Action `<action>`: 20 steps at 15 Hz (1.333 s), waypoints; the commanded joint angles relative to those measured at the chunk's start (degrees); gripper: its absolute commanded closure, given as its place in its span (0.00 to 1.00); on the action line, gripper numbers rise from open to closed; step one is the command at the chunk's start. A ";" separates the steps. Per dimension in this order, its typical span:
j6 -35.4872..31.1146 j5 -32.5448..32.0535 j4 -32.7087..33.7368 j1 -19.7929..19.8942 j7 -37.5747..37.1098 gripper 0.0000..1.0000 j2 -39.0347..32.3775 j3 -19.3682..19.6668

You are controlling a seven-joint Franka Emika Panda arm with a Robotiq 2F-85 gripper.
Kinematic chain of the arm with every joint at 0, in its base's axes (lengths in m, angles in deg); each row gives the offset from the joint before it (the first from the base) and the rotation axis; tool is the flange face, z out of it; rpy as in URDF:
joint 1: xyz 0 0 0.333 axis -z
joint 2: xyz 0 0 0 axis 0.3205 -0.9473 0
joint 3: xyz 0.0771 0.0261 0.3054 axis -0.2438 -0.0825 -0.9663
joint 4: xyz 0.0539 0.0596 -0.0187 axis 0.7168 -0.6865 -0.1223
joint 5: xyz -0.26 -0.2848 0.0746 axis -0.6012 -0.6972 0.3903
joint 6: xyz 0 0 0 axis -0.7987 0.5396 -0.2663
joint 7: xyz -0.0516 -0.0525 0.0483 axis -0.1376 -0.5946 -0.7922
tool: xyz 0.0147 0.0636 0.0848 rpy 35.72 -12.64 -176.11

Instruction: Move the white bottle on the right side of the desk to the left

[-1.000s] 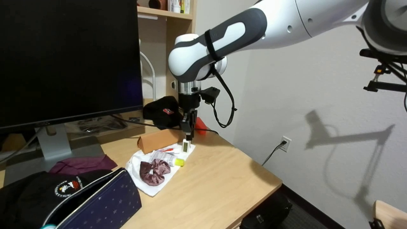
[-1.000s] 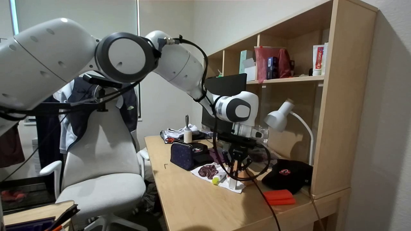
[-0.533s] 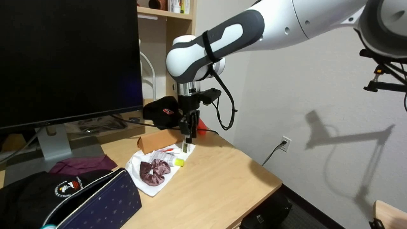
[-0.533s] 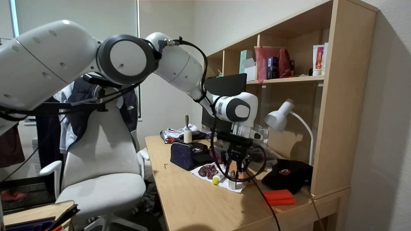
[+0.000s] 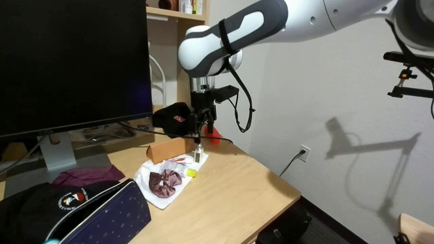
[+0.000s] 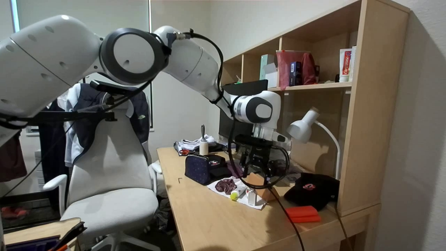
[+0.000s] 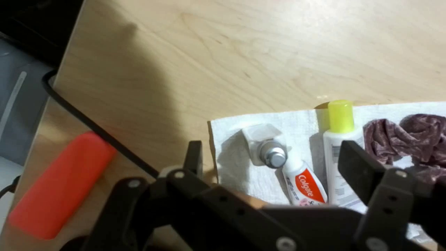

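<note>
The white bottle (image 7: 251,146), small and square with a silver top, stands upright on a white cloth (image 7: 233,174). Both exterior views show it, as white bottle (image 5: 198,154) and white bottle (image 6: 251,197), near the desk's (image 5: 234,189) far corner. My gripper (image 7: 277,158) is open, its fingers (image 7: 193,157) spread wide with nothing held. It hangs above the bottle; in an exterior view the gripper (image 5: 203,135) has one fingertip seeming just over the bottle's silver top. Whether they touch, I cannot tell.
Beside the bottle lie a Colgate tube (image 7: 306,186), a yellow-capped bottle (image 7: 340,120) and a mauve scrunchie (image 5: 165,183). An orange-brown case (image 5: 171,149) sits behind. A black cable (image 7: 101,130) crosses near a red object (image 7: 62,186). A navy pouch (image 5: 115,213) and monitor (image 5: 74,64) stand farther over.
The fingers were close together at the bottle's top; they have spread apart and the gripper has risen. The bottle stays standing on the cloth in about the same place.
</note>
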State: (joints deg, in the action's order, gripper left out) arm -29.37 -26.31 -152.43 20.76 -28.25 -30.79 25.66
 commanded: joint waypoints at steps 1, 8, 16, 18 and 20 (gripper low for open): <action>-1.64 1.06 -8.82 0.75 -4.05 0.00 8.59 1.05; -1.14 1.70 -22.21 1.85 -11.21 0.00 20.36 4.43; -6.44 11.06 -36.06 4.23 -8.71 0.00 28.48 4.46; -7.78 11.73 -38.79 4.00 -8.71 0.00 29.54 4.80; -6.09 10.16 -35.43 3.32 -10.19 0.00 26.93 5.16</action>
State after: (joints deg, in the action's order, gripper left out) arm -35.61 -16.11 -188.01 24.00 -38.43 -3.83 30.89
